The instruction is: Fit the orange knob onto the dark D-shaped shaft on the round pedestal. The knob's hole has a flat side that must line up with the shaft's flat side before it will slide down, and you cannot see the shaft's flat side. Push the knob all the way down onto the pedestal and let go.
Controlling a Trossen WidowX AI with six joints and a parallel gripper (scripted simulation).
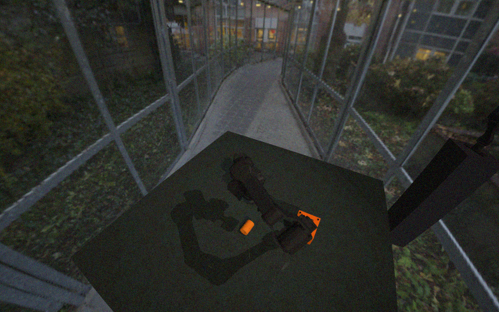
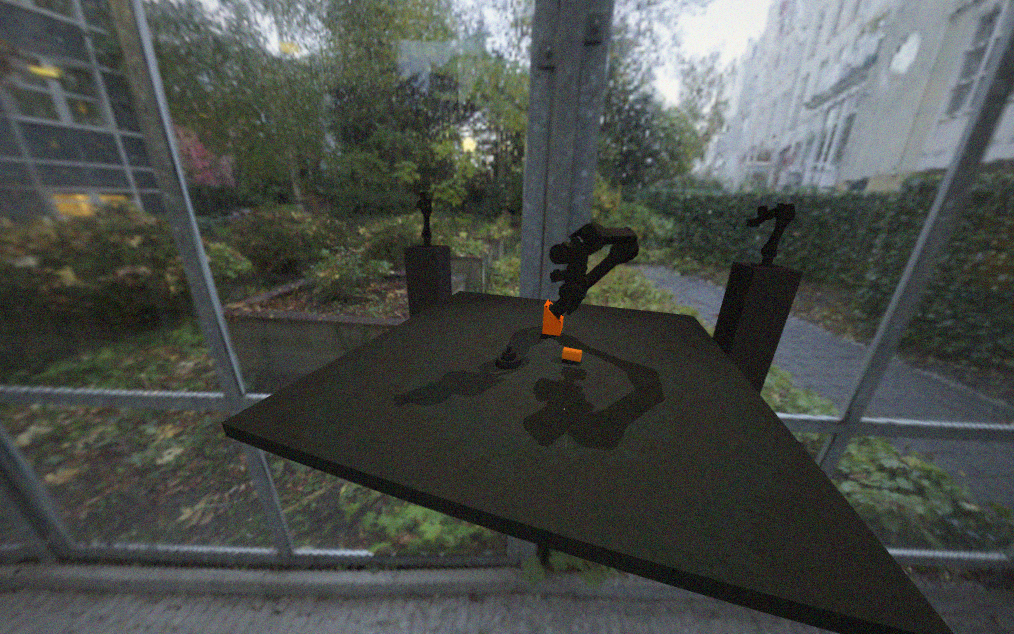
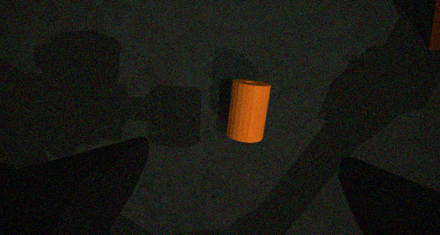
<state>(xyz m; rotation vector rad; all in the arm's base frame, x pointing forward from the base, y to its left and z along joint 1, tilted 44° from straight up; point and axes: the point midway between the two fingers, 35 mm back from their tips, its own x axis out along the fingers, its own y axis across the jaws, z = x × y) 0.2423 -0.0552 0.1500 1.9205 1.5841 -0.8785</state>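
Note:
The orange knob point(image 1: 246, 227) point(image 2: 572, 354) point(image 3: 248, 112) lies on its side on the dark table. In the wrist view its ribbed side and part of the end with the hole show; the hole's flat side cannot be made out. The round pedestal point(image 2: 508, 359) with its dark shaft stands left of the knob in the exterior view; the arm hides it in the top view, and I cannot make it out in the wrist view. My gripper point(image 3: 243, 156) is open and empty, above the table, with the knob ahead between the two fingers' lines. Its fingertips are too dark to tell in the top and exterior views.
An orange plate point(image 1: 315, 234) point(image 2: 550, 323) point(image 3: 435, 30) stands at my arm's base. The dark table point(image 1: 146, 240) point(image 2: 432, 448) carries broad arm shadows. A dark pillar point(image 1: 433, 193) point(image 2: 755, 322) with a small arm on top stands beyond the table edge; another pillar point(image 2: 427, 279) stands farther left.

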